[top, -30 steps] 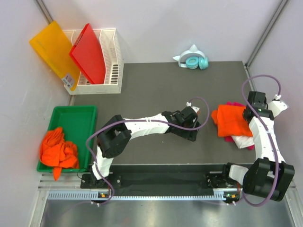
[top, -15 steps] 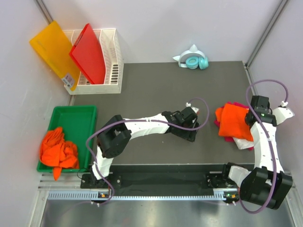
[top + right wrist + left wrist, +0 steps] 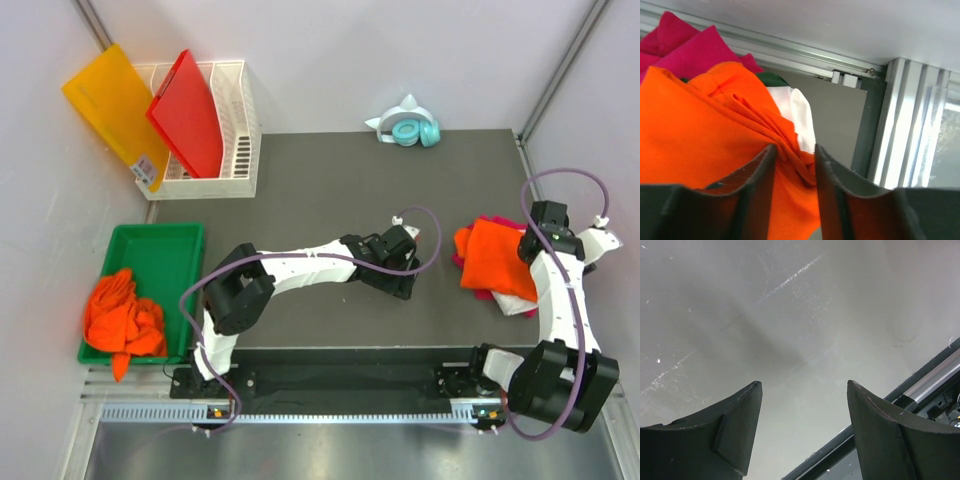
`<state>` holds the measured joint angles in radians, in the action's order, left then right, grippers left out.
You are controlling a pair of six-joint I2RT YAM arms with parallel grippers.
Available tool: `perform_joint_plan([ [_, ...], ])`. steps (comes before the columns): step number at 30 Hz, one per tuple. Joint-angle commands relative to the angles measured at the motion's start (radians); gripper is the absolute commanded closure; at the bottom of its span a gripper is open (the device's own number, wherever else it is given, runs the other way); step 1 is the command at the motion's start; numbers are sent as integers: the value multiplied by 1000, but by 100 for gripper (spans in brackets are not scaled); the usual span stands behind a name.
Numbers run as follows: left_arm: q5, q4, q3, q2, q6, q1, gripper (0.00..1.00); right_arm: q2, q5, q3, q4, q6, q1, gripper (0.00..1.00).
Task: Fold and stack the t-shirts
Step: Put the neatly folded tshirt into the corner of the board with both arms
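A folded bright orange t-shirt (image 3: 700,130) lay topmost on a small stack directly beneath the right gripper (image 3: 795,150). Its soft cloth was bunched into a creased ridge that ran through the narrow gap between the dark fingers. Whether they pinched that ridge or merely straddled it could not be told. Beyond the fingertips a magenta-pink shirt (image 3: 687,47) poked out from under the orange one, and a white shirt (image 3: 795,112) showed just past the tips. A pale wall and ribbed aluminium framing (image 3: 910,125) stood behind. The left gripper (image 3: 805,387) hung with its matte black fingers spread wide and nothing between them, over a bare, scuffed grey tabletop (image 3: 790,315). Well off to the left of those fingers, more orange shirts (image 3: 122,315) sat crumpled in a heap in a green plastic tray (image 3: 165,245). Past both grippers, at the table's far side, a white lattice basket (image 3: 240,130) held a rigid red board (image 3: 188,115). A yellow-orange board (image 3: 110,100) leaned just beside it, and teal headphones (image 3: 412,131) rested against the plain light wall.
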<state>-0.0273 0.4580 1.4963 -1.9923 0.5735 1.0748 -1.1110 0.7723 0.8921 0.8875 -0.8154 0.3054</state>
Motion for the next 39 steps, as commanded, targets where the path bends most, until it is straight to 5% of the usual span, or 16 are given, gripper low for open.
perform_joint_plan([
  [1,7,-9,-5,66,-11,-1,27,34,36,42,-5,8,17,58],
  [10,-8,-21,-1,62,-8,-1,26,48,-82,203,-67,82,11,25],
  [12,-10,-21,-1,64,-4,-1,26,20,-165,257,-90,117,5,8],
  [15,3,-19,-7,70,-1,-1,26,0,-403,255,-194,189,-18,7],
  [17,13,-16,-19,79,2,-1,26,3,-569,228,-295,223,-49,12],
  [18,18,-19,-27,93,8,-1,26,2,-614,187,-335,234,-80,25],
  [24,72,-62,-117,182,29,-9,27,-94,-725,134,-435,300,-242,67],
  [34,118,-84,-248,290,55,-29,27,-311,-863,159,-518,309,-354,76],
  [39,144,-64,-274,313,68,-33,27,-194,-828,31,-669,269,-367,79],
])
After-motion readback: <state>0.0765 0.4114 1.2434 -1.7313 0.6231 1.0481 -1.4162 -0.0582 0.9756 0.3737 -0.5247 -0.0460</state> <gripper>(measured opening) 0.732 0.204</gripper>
